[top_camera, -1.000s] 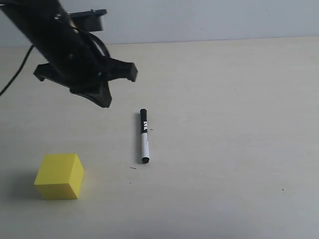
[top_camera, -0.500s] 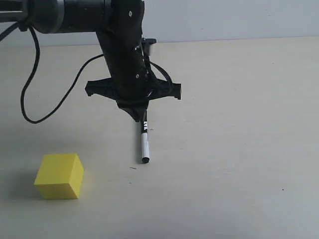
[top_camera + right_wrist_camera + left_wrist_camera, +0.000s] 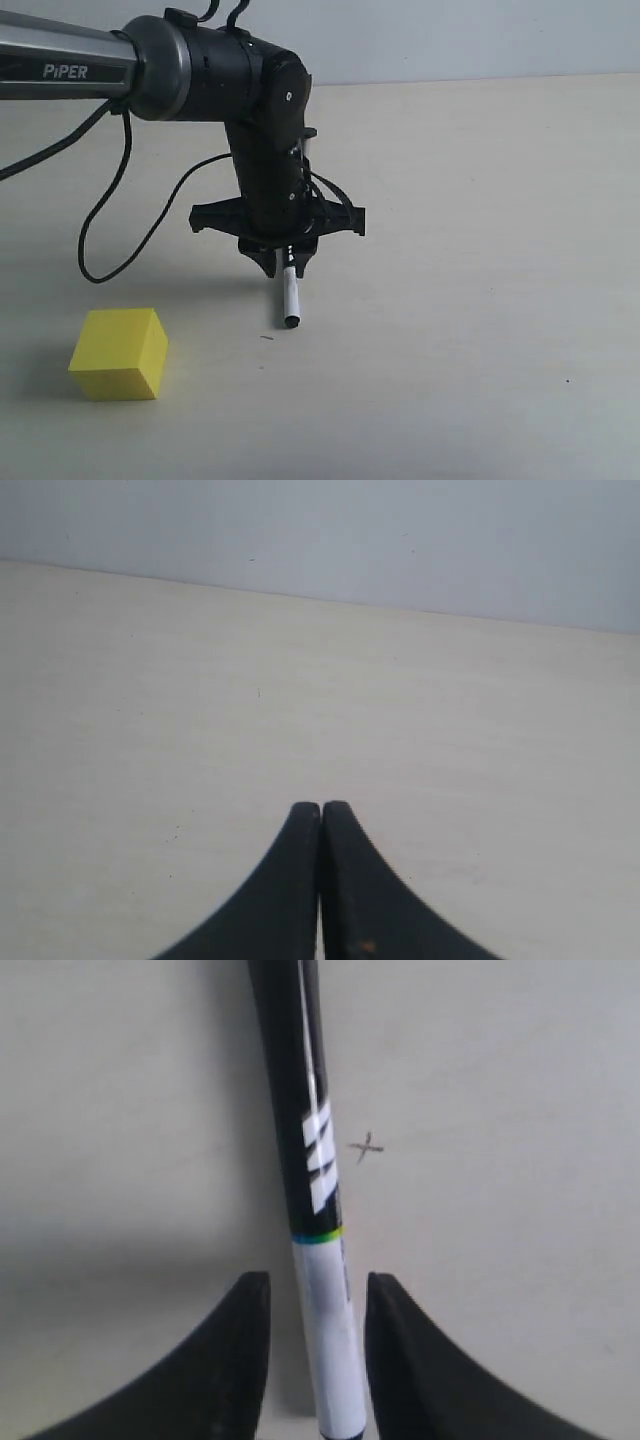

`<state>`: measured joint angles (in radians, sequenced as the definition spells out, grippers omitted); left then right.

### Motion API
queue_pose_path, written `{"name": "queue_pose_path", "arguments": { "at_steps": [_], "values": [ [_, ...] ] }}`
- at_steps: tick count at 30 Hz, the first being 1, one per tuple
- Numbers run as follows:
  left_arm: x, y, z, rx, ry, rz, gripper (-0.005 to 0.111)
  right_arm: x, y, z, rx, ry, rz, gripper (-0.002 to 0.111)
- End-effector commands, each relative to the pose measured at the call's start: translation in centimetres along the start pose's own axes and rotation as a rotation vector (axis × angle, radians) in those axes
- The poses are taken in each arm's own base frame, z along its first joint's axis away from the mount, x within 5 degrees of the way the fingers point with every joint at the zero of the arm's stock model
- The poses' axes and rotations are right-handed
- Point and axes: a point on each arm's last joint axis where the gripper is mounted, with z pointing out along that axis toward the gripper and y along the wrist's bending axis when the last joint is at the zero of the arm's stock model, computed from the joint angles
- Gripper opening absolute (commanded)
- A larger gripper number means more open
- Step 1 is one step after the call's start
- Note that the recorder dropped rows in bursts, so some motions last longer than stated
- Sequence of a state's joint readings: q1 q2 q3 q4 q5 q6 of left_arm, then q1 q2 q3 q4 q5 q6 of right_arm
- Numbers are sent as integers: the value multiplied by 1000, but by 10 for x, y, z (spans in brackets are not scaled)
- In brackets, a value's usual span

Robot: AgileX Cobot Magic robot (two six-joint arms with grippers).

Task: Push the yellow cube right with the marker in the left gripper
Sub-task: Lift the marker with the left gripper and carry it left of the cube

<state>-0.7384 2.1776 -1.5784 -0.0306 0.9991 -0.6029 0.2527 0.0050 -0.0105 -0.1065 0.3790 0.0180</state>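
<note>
Down and slightly nearer the camera is where the black two-jawed left gripper (image 3: 283, 268) has gone since half a second ago, so that its tips now reach the table on either side of the pen, and more of the pen's black part is hidden behind it in the exterior view. Its jaws stand narrowly apart and straddle the slim marker (image 3: 310, 1140) with the black cap, white barrel and black-and-white label. In the left wrist view a thin strip of table shows between each jaw and the barrel, so neither jaw presses on it. The jaws flank the white part of the barrel, just past the coloured ring where black meets white.

The marker (image 3: 291, 300) lies flat on the pale beige table (image 3: 480, 250), in the same spot as before, its white end and black tip sticking out below the gripper. A small pencilled cross (image 3: 367, 1146) marks the table just beside the label.

Black cables (image 3: 100, 220) loop from the wrist back to the grey arm tube lettered "PiPER" (image 3: 60, 70), which enters from the left edge.

The bright yellow matte cube (image 3: 120, 352) sits unmoved, well apart from the marker, left of it and nearer the camera.

The black right gripper (image 3: 320, 815) hangs over bare table with its jaws pressed together and nothing between them.
</note>
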Motion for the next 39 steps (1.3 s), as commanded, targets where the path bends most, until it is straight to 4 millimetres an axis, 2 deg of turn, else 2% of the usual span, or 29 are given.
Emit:
{"name": "queue_pose_path", "arguments": {
  "at_steps": [1,4,12,13,14,16,17,19,21,23,24,25,27,28,29,30,31,33,35,37,39],
  "values": [
    [-2,-4,8,6,-12,-4,34,0,0,0,5,-14,-6,0],
    [-2,-4,18,1,-6,-21,34,0,0,0,5,-14,-6,0],
    [-3,-4,21,3,-9,-21,32,0,0,0,5,-14,-6,0],
    [-3,-4,21,2,-8,-21,30,0,0,0,5,-14,-6,0],
    [-2,-4,21,-2,-2,-11,17,0,0,0,5,-14,-6,0],
    [-2,-4,16,0,-5,35,0,0,0,0,5,-14,-6,0],
    [-2,-4,13,3,-10,44,0,0,0,0,5,-14,-6,0],
    [-2,-4,-6,27,-38,78,0,0,0,0,5,-14,-6,0],
    [5,-2,-51,61,-89,176,0,0,0,0,5,-14,-6,0],
    [19,6,-82,54,-91,311,0,0,0,0,5,-14,-6,0],
    [35,15,-93,41,-113,383,0,0,0,0,5,-14,-6,0],
    [43,23,-97,29,-133,392,0,0,0,0,5,-14,-6,0],
    [66,55,-109,-29,-171,409,0,0,0,0,5,-14,-6,0],
    [85,82,-117,-64,-156,405,0,0,0,0,5,-14,-6,0],
    [94,97,-125,-83,-154,400,0,0,0,0,5,-14,-6,0],
    [113,129,-143,-103,-162,373,0,0,0,0,5,-14,-6,0],
    [119,143,-151,-110,-180,343,0,0,0,0,5,-14,-6,0],
    [154,194,-197,-123,-331,280,0,0,0,0,5,-14,-6,0],
    [177,217,-215,-168,-373,328,0,0,0,0,5,-14,-6,0],
    [190,233,-221,-270,-407,376,0,0,0,0,5,-14,-6,0],
    [194,236,-225,-288,-441,368,0,0,0,0,5,-14,-6,0]
  ]
}}
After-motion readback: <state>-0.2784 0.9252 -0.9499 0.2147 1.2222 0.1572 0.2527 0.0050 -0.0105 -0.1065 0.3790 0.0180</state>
